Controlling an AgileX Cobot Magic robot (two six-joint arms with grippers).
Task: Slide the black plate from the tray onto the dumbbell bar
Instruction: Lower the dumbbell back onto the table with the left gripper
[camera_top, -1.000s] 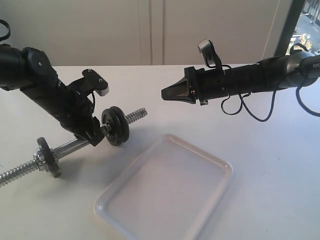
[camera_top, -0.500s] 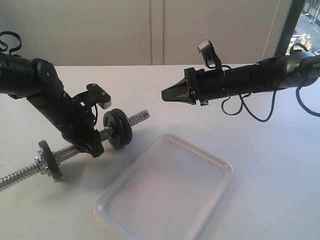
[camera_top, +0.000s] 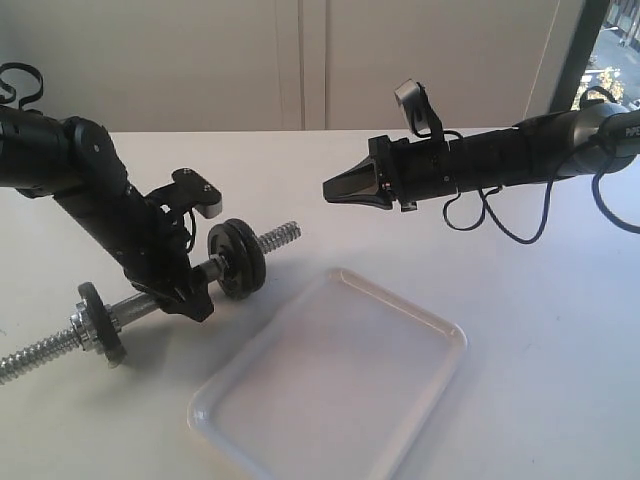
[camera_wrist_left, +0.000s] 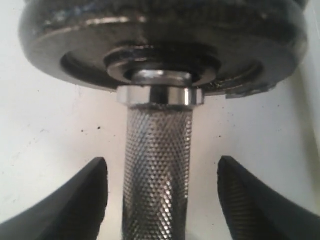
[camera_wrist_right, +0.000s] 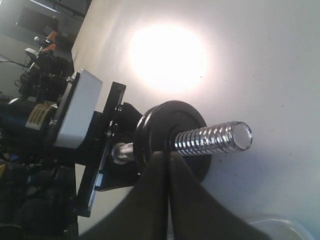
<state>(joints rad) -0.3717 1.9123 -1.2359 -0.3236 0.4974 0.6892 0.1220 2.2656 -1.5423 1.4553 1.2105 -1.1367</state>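
The dumbbell bar lies on the white table at the left, with the black plate threaded on near its right end. A second dark disc sits toward the left end. My left gripper straddles the knurled middle. It is open, and each finger stands clear of the steel just behind the black plate. My right gripper hovers shut and empty above the table, pointing at the plate and the threaded end. The tray holds nothing.
The white tray takes up the front middle of the table, its rim right of the bar. Cables hang under the right arm. A pale cabinet wall stands behind the table's back edge.
My left arm has dropped lower and shifted slightly right along the bar. The bar's right end with the plate has moved a little down and right. The right arm has stayed still.
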